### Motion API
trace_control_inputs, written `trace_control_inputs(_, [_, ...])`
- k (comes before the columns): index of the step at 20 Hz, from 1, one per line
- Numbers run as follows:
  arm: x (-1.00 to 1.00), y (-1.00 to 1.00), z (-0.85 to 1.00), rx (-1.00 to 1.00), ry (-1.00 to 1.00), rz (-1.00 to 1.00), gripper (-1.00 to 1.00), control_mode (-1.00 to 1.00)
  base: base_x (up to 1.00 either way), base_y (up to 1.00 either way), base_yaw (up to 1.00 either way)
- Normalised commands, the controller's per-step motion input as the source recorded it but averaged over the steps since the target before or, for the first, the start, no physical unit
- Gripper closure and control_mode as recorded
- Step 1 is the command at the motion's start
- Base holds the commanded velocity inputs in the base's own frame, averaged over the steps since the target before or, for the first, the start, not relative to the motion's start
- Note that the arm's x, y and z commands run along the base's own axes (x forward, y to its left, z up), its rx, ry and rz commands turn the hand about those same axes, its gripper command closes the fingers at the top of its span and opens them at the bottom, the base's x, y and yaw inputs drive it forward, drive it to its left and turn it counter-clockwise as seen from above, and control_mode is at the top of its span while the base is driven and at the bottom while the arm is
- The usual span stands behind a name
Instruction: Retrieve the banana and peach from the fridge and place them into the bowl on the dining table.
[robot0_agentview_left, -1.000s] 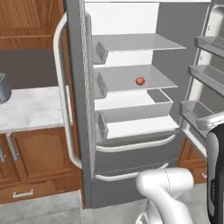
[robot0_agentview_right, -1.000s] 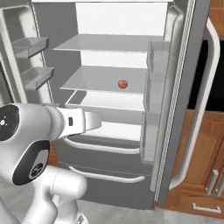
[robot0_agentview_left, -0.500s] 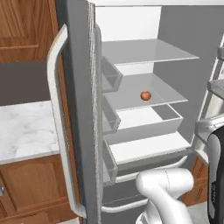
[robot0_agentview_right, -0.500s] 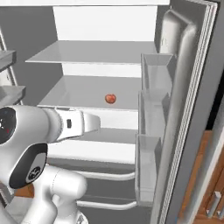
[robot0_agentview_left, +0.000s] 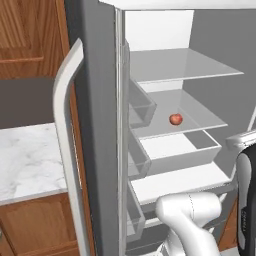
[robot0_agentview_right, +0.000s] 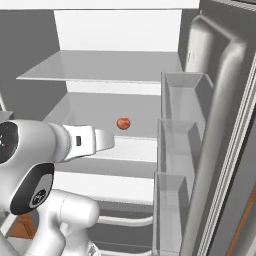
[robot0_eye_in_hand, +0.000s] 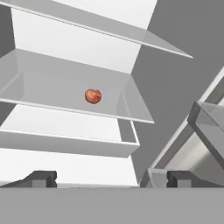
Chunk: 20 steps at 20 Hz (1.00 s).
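Observation:
The fridge (robot0_agentview_left: 100, 125) stands with both doors swung open, its white shelves bare except for the peach (robot0_agentview_left: 175, 119). That small red-orange fruit rests on the middle glass shelf (robot0_eye_in_hand: 52, 87), toward its front. In the right base view the peach (robot0_agentview_right: 123, 123) lies just beyond the end of my white forearm. My gripper (robot0_eye_in_hand: 113, 179) is open and holds nothing. It sits in front of the fridge (robot0_eye_in_hand: 175, 87), below the peach (robot0_eye_in_hand: 92, 96) and well short of it. The banana, the bowl and the dining table are out of view.
An open white drawer (robot0_agentview_left: 175, 150) juts out under the peach's shelf. Door bins (robot0_agentview_right: 180, 100) line the right door close to my arm. The left door's long white handle (robot0_agentview_left: 65, 150) stands in front of a marble counter (robot0_agentview_left: 30, 160) with wooden cabinets.
The base has driven closer to the fridge, so the interior looms larger in both base views. The peach stays on its shelf and the gripper stays open.

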Motion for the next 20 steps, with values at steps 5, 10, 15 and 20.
trace_control_inputs(5, [0.00,0.00,0.00,0.00,0.00,0.00,-1.00,1.00,0.74,0.00,0.08])
trace_control_inputs(10, [0.00,0.00,0.00,0.00,0.00,0.00,-1.00,1.00,0.80,0.00,0.21])
trace_control_inputs(15, [0.00,0.00,0.00,0.00,0.00,0.00,-1.00,1.00,0.78,0.00,0.24])
trace_control_inputs(20, [0.00,0.00,0.00,0.00,0.00,0.00,-1.00,1.00,0.78,0.00,0.23])
